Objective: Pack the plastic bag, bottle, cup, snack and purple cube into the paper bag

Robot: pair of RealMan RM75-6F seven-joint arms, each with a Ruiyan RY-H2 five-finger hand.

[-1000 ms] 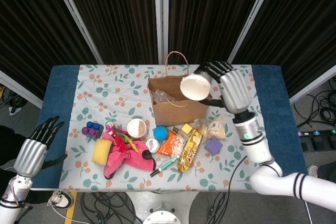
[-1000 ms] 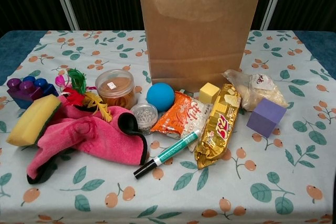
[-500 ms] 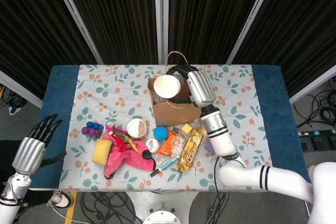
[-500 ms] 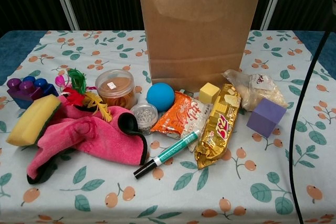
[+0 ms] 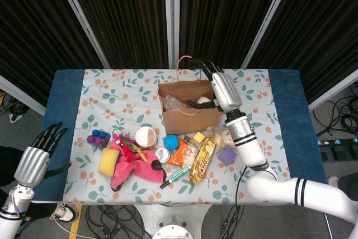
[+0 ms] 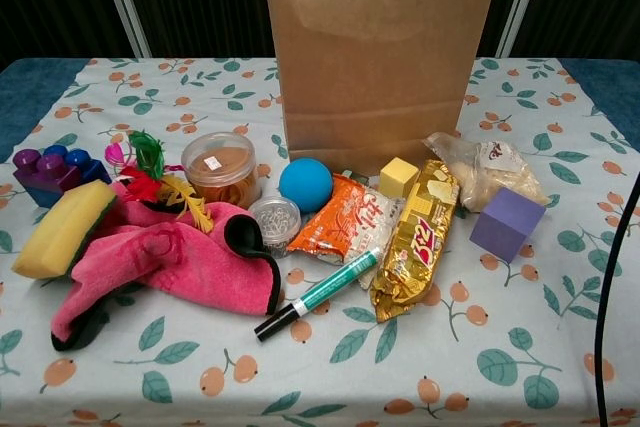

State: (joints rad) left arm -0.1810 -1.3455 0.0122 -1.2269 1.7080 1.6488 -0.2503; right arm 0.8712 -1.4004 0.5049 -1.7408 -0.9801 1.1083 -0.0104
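One cup [image 5: 205,101] in bag, below fingers [image 5: 208,71]

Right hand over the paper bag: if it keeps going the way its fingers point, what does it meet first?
Likely the paper bag's looped handle at the far rim: the right hand's fingers reach up and left toward it. Depth is unclear, so they may pass above.
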